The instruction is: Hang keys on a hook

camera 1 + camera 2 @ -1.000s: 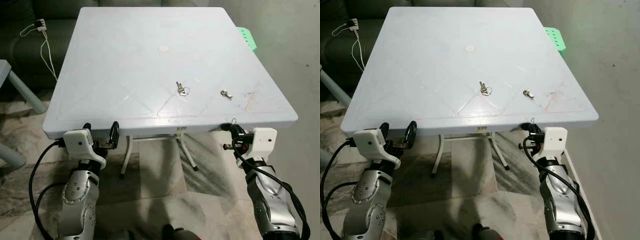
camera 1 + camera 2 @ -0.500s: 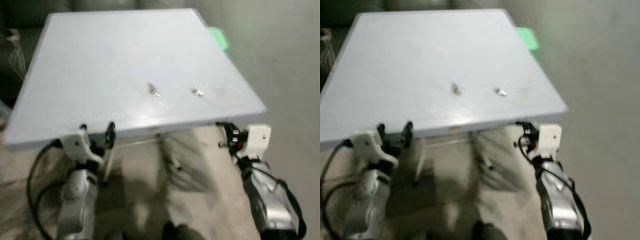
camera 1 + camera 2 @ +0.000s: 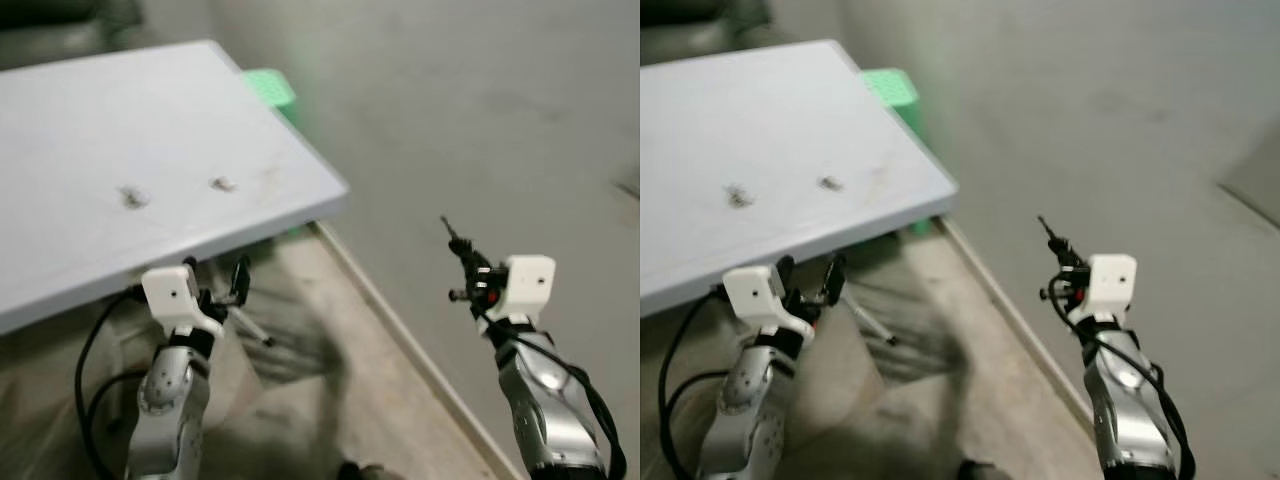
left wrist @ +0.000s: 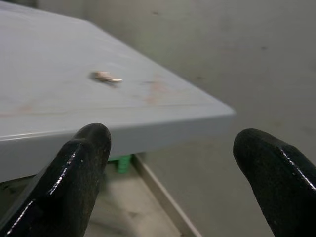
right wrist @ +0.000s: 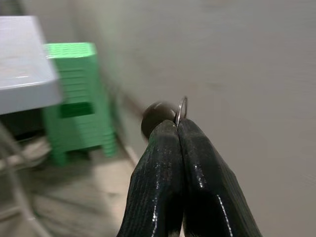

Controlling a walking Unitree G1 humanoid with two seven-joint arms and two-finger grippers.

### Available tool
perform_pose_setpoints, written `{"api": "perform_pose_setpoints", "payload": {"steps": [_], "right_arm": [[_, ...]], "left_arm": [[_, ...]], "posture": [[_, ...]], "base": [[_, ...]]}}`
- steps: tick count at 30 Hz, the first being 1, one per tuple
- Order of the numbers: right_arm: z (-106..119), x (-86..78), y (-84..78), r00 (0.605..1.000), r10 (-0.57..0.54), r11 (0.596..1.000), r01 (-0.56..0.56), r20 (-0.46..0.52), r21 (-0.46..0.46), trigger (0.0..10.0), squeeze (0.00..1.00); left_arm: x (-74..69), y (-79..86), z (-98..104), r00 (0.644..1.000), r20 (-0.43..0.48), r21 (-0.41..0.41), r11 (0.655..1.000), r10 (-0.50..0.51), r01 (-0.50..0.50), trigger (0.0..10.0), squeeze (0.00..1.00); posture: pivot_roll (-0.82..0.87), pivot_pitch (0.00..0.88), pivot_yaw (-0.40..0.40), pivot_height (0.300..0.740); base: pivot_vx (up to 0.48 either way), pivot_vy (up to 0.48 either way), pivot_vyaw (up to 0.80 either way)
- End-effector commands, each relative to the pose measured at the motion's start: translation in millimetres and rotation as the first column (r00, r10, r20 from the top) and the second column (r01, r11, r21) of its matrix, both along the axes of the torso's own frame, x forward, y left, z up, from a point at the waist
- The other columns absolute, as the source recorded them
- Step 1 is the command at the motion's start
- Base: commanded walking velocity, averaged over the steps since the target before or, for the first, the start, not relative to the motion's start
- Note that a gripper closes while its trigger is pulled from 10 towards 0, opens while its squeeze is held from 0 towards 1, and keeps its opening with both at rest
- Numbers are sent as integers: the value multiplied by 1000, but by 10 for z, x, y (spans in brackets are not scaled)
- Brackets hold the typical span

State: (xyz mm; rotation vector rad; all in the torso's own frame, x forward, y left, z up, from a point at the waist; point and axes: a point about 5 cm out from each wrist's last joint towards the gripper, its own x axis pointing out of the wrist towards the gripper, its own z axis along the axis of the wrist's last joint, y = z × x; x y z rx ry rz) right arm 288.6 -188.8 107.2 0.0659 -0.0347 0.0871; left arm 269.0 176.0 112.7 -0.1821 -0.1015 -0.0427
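Note:
My right gripper (image 3: 452, 236) is shut on a thin metal key ring (image 5: 181, 109), held up in front of a bare grey wall (image 3: 480, 90), away from the table. A dark round shape (image 5: 154, 117) sits just behind the ring; I cannot tell what it is. Two more small keys (image 3: 130, 197) (image 3: 223, 183) lie on the white table (image 3: 100, 110) at the left. The left gripper (image 3: 215, 278) stands open just below the table's near edge, with nothing between its fingers (image 4: 79, 168).
A green plastic stool (image 3: 268, 85) stands behind the table's far corner, against the wall. A pale skirting strip (image 3: 400, 330) runs along the foot of the wall. Marble floor (image 3: 300, 400) lies between my arms. The picture is blurred.
The camera has swung to the right: the table has slid to the left and the wall now lies ahead. Both grippers keep their states; the right one now stands before the wall.

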Motion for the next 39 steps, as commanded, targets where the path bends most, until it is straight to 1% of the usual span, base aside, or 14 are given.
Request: {"api": "perform_pose_setpoints", "payload": {"steps": [1, 6, 13, 27, 30, 33, 36, 39], "right_arm": [[5, -9, 29, 1000, 8, 1000, -8, -2, 5, 10000, 0], [1, -11, 41, 1000, 12, 1000, -12, -4, 4, 10000, 0], [6, -16, 33, 1000, 12, 1000, -12, -3, 2, 10000, 0], [-2, -22, 31, 1000, 14, 1000, -14, -9, -4, 10000, 0], [8, -12, 42, 1000, 16, 1000, -16, -5, -2, 10000, 0], [13, -3, 43, 1000, 17, 1000, -17, -5, -7, 10000, 0], [15, 4, 41, 1000, 18, 1000, -18, -7, -5, 10000, 0], [15, 5, 36, 1000, 16, 1000, -16, -8, -6, 10000, 0]], "left_arm": [[-5, 20, 10, 1000, -1, -4, 1000, 8, -8, 10000, 0], [7, 17, 4, 1000, -17, -15, 1000, 5, -5, 10000, 0], [15, -5, 8, 1000, -17, -12, 1000, -7, 7, 10000, 0], [11, -42, -11, 999, -28, -32, 999, -19, 18, 10000, 0], [23, -45, -6, 999, -32, -16, 1000, -24, 24, 10000, 0], [37, -50, 9, 999, -33, -23, 999, -26, 25, 10000, 0], [45, -56, 21, 999, -32, -6, 999, -35, 35, 10000, 0], [42, -64, 13, 999, -36, -9, 999, -36, 35, 10000, 0]], "posture": [[32, 153, -76, 740], [33, 152, -78, 740], [29, 147, -77, 740], [28, 139, -78, 740], [28, 137, -78, 740], [29, 140, -78, 740], [30, 142, -79, 740], [29, 145, -78, 740]], "base": [[0, 0, -763], [0, 0, -763], [0, 0, -763], [0, 0, -763], [0, 0, -763], [0, 0, -763], [0, 0, -763], [0, 0, -763]]}}
